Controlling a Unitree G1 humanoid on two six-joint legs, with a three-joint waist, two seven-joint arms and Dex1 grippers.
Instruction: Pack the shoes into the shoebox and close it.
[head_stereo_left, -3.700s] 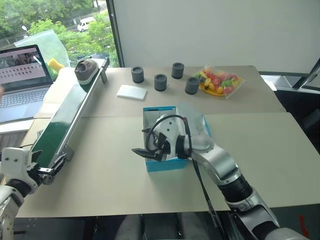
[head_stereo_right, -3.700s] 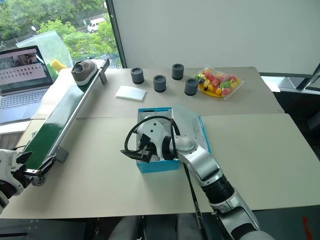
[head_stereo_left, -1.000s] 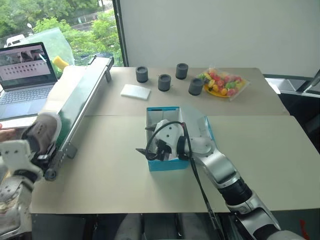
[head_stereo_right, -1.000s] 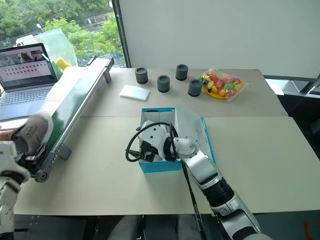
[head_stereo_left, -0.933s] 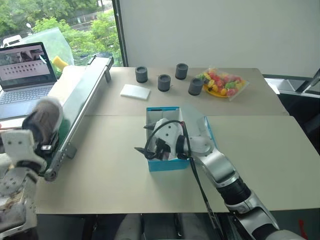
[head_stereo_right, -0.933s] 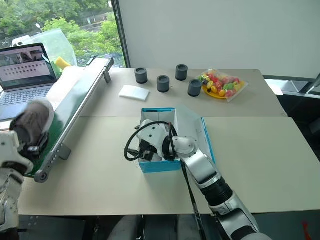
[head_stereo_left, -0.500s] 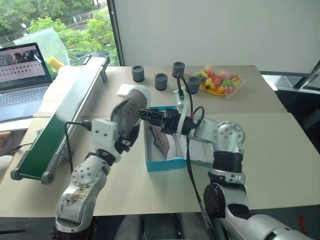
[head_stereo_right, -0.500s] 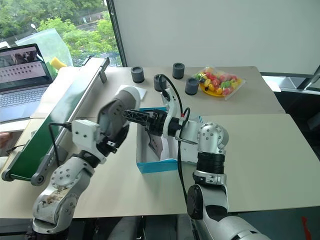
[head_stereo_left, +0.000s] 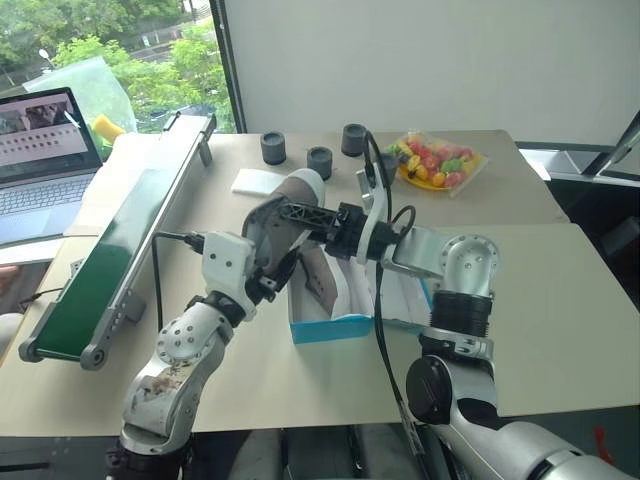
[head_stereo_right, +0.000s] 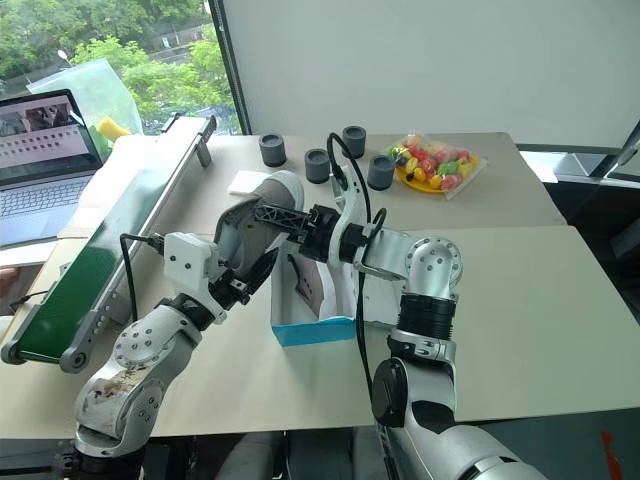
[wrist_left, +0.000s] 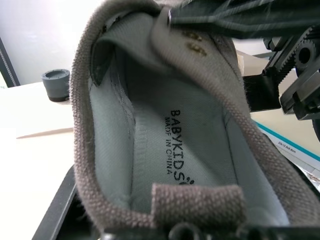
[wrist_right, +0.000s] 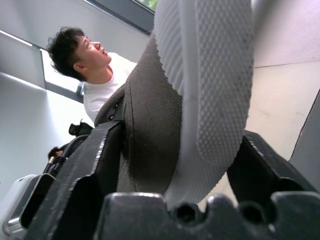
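1. My left gripper (head_stereo_left: 268, 262) pinches a grey-brown shoe (head_stereo_left: 283, 222), held up in the air over the left edge of the open blue shoebox (head_stereo_left: 330, 328).
2. My right gripper (head_stereo_left: 305, 222) reaches across; its fingers (wrist_right: 95, 170) straddle the same shoe's sole and side, seemingly touching it, though I cannot tell how firmly.
3. A second shoe (head_stereo_left: 318, 280) lies inside the shoebox, on its white floor.
4. The shoebox lid (head_stereo_left: 410, 300) stands open on the right.
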